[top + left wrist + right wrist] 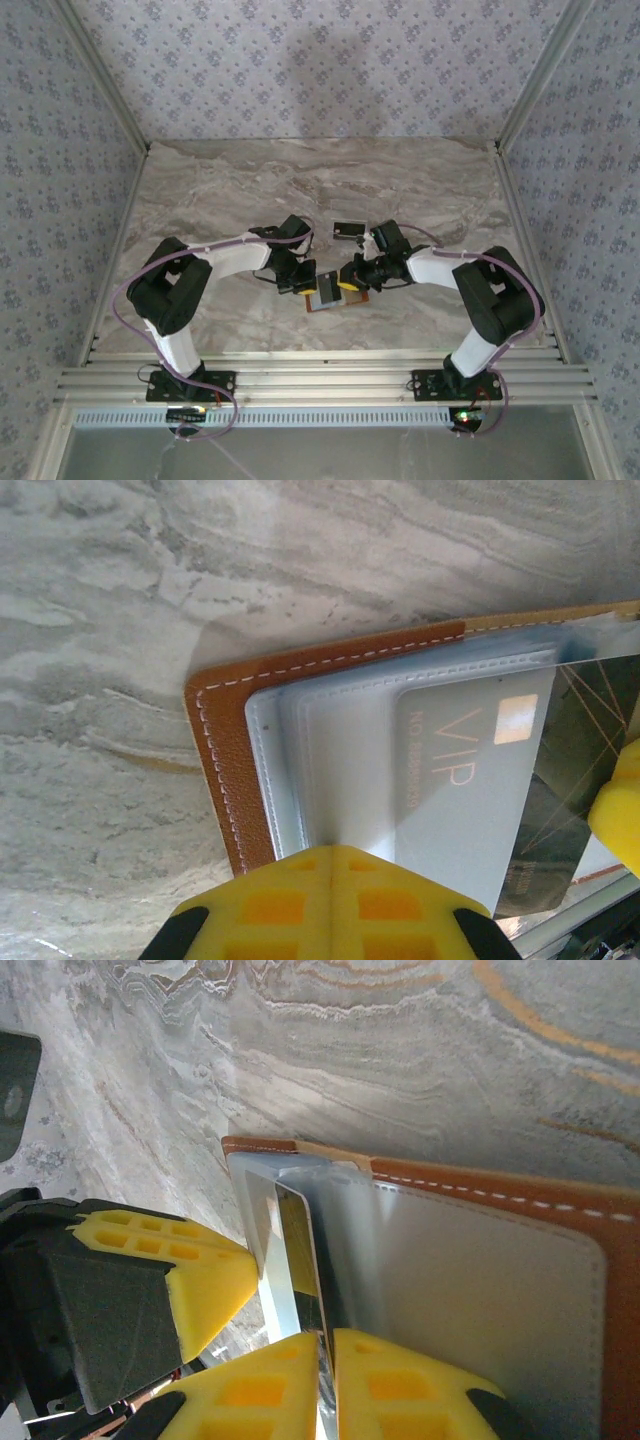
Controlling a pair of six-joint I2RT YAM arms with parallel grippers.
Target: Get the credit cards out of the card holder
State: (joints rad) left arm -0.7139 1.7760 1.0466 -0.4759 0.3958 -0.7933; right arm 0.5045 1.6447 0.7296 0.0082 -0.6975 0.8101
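Observation:
The card holder point(326, 293) lies open mid-table, brown leather point(225, 760) outside and grey-blue faces point(500, 1290) inside. A pale silver credit card marked VIP point(470, 780) sits in its clear sleeve, with a dark card with gold lines point(580, 780) beside it. My left gripper point(332, 848) is shut, and its tips press on the holder's inner face point(298, 280). My right gripper point(326, 1335) is closing on the edge of a dark and gold card point(300, 1250) that stands on edge, partly inside the sleeve. In the top view the right gripper point(352, 278) is at the holder's right side.
A dark grey card point(348, 229) lies flat on the marble table point(230, 190), just behind the two grippers. The left gripper's yellow finger point(200, 1270) is close beside the dark and gold card. Patterned walls enclose the table on three sides.

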